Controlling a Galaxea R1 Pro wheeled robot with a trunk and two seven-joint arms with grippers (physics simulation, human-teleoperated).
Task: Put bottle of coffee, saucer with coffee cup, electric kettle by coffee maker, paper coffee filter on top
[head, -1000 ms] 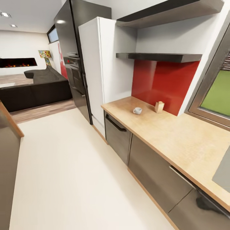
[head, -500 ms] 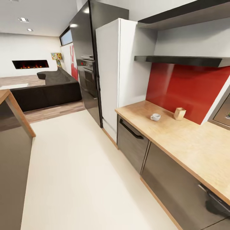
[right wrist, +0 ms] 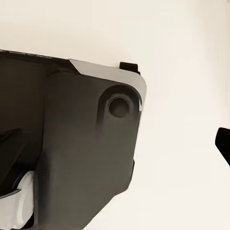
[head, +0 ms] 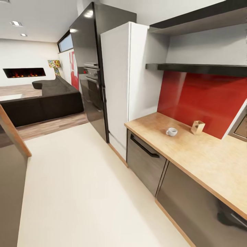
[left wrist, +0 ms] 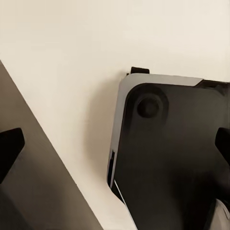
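Note:
In the head view, a small white coffee cup (head: 171, 131) stands on the light beige kitchen countertop (head: 206, 161) at the right, in front of the red back wall. Two dark kitchen shelves (head: 199, 68) hang above it, and their visible parts are bare. My left gripper (left wrist: 115, 143) is open, its dark fingertips (left wrist: 9, 146) far apart over my dark base and the cream floor. My right gripper (right wrist: 115, 143) is open as well, hanging over the base and the floor with nothing between its fingers.
A small wooden box (head: 198, 127) sits by the cup. Grey cabinet fronts (head: 144, 161) run under the counter. A white fridge (head: 116, 85) and a black oven tower (head: 89, 68) stand beyond. The island (head: 10, 171) is at left, with cream floor (head: 79, 185) between.
The whole head picture has shifted, so the camera moved: the window has slid out at the right, and the fridge and counter end look nearer. The cup stays in place on the counter.

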